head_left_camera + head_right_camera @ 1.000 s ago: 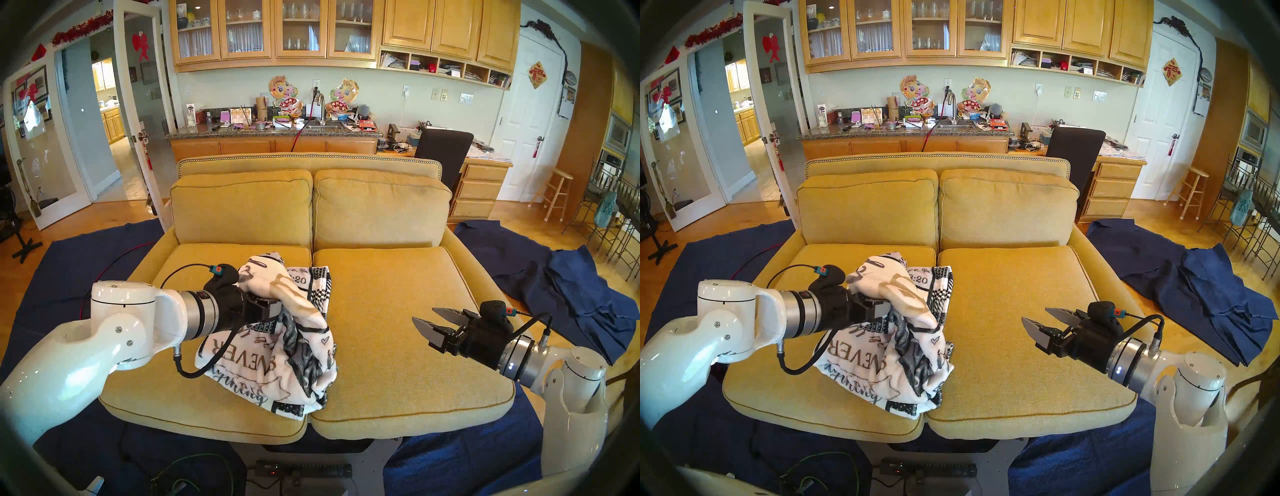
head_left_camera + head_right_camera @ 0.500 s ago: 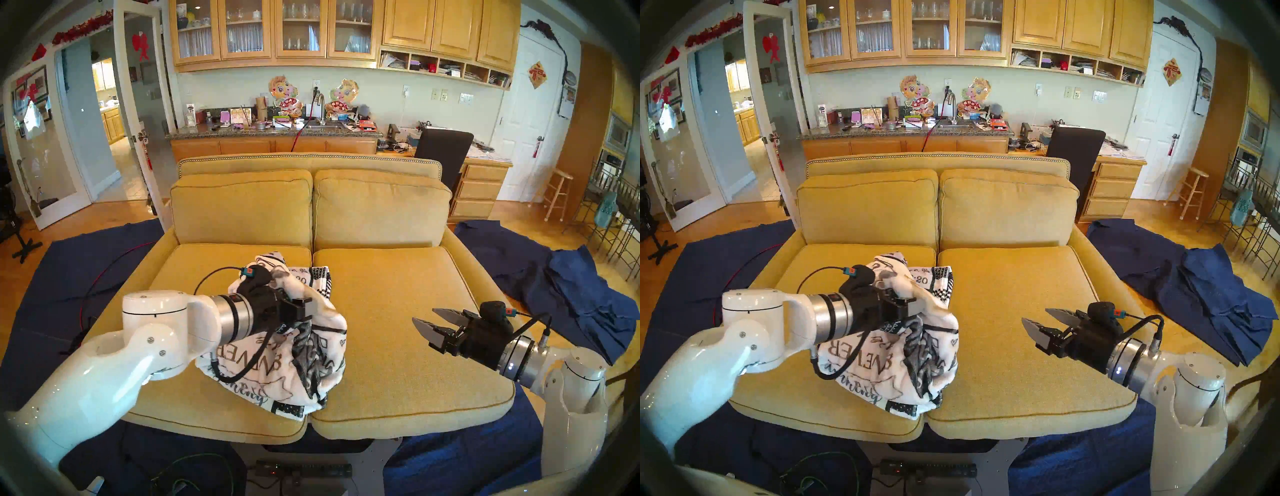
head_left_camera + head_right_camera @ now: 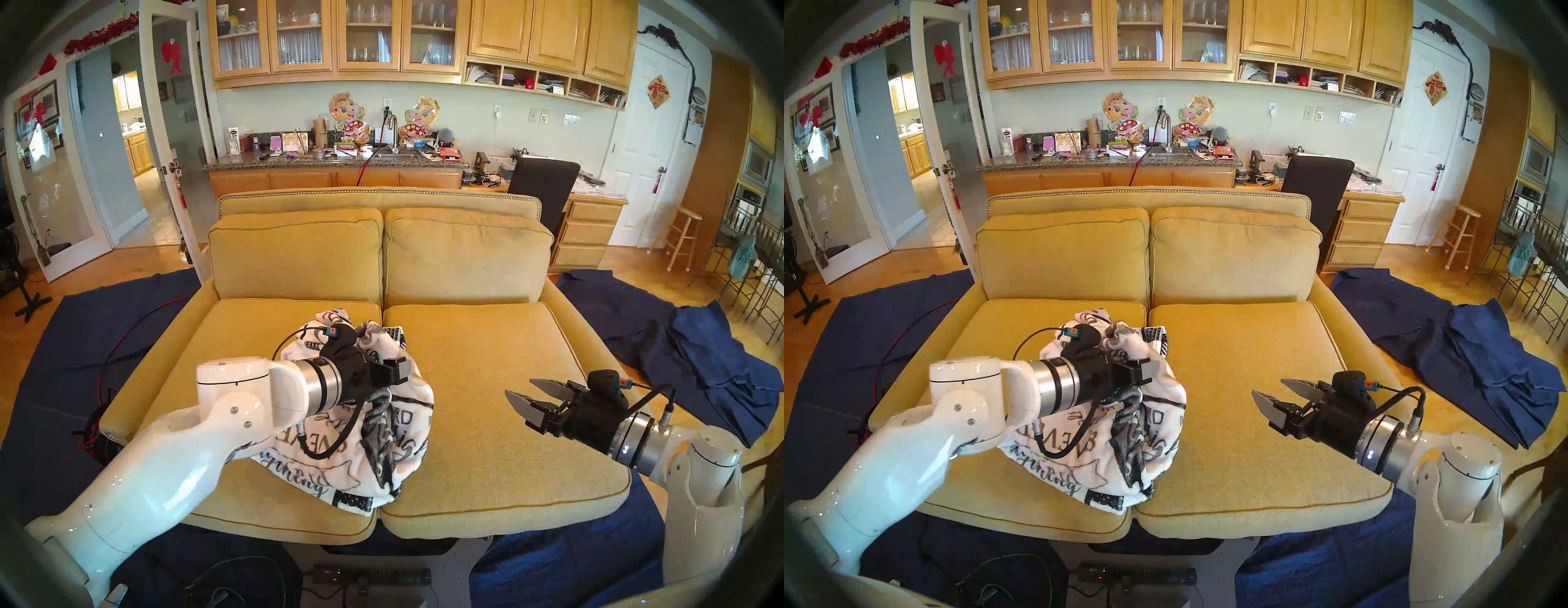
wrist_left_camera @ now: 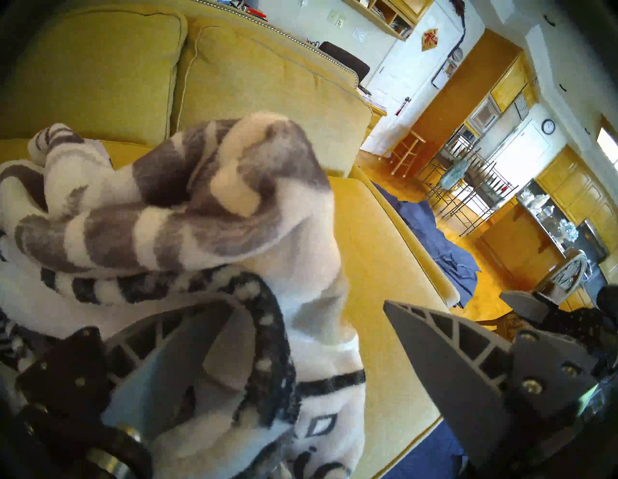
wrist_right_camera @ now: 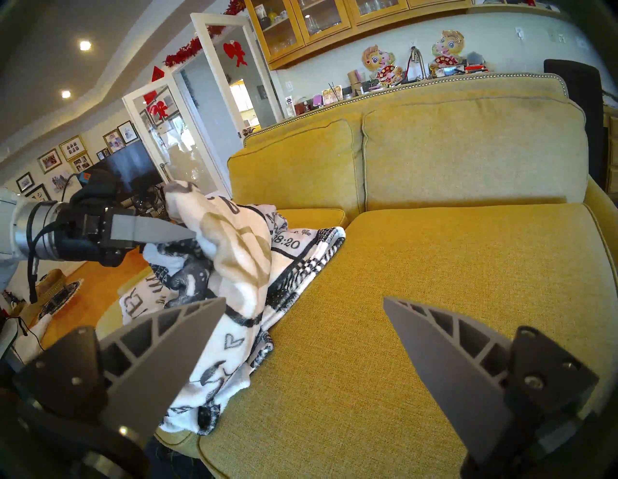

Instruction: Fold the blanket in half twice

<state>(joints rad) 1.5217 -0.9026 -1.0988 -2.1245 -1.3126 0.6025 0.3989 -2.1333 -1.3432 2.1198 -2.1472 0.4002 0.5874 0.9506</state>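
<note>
Right now the soft white fleece blanket with black grid lines, black and gold lettering and a checkered patchwork border (image 3: 339, 463) lies bunched in a loose heap on the left seat cushion of the mustard-yellow fabric two-seat sofa (image 3: 488, 424). Its right side reaches the seam between the two seat cushions, and its near edge lies close to the sofa's front. It is not flat or neatly folded: several layers are rumpled over one another, with a raised hump in the middle. The left gripper (image 4: 309, 306) reaches into that hump from the left, angled slightly downward. Its fingers stand wide apart. One finger (image 4: 174, 361) is buried under a drape of fleece and border, while the other (image 4: 468, 368) is bare, clear of the cloth over the sofa seat. Nothing is pinched between them. The right gripper (image 3: 519, 386) hangs above the right seat cushion, well apart from the blanket, pointing toward it. Its grey ribbed fingers (image 5: 160, 361) are likewise spread, with nothing between them. Dark navy cloths (image 3: 700, 361) lie spread and crumpled on the wooden floor on both sides of the sofa.
</note>
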